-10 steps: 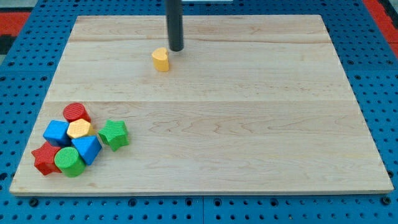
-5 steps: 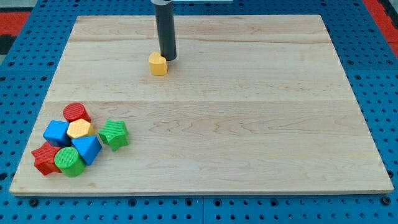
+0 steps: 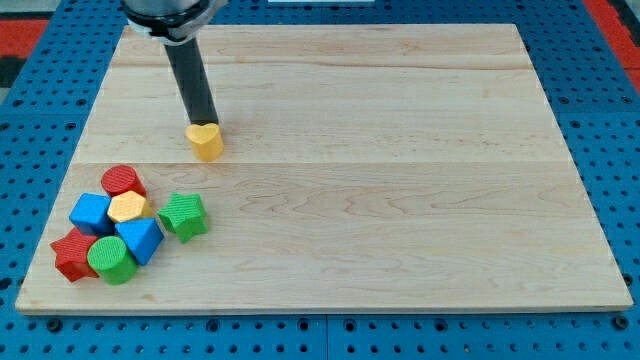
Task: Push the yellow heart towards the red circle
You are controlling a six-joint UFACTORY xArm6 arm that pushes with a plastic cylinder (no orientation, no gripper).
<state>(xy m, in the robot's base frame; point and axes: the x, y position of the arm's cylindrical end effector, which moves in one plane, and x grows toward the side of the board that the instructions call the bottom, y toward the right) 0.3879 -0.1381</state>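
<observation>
Wooden board (image 3: 400, 200) — yellow heart (image 3: 206, 140), block cluster (image 3: 125, 223) bottom-left

My tip (image 3: 206, 122) touches yellow heart (image 3: 206, 141) on its upper edge, on the wooden surface (image 3: 400, 200). Red circle (image 3: 122, 181) sits near, toward the view's lower left, in a cluster with blue block (image 3: 91, 213), yellow block (image 3: 129, 207), green cylinder (image 3: 111, 260).

No text, label, brand, number or sign can be read anywhere in the camera view. The wooden table (image 3: 400, 200) shows only plain grain, the coloured blocks carry no markings, and the blue pegboard (image 3: 40, 120) around the table has only rows of holes.
</observation>
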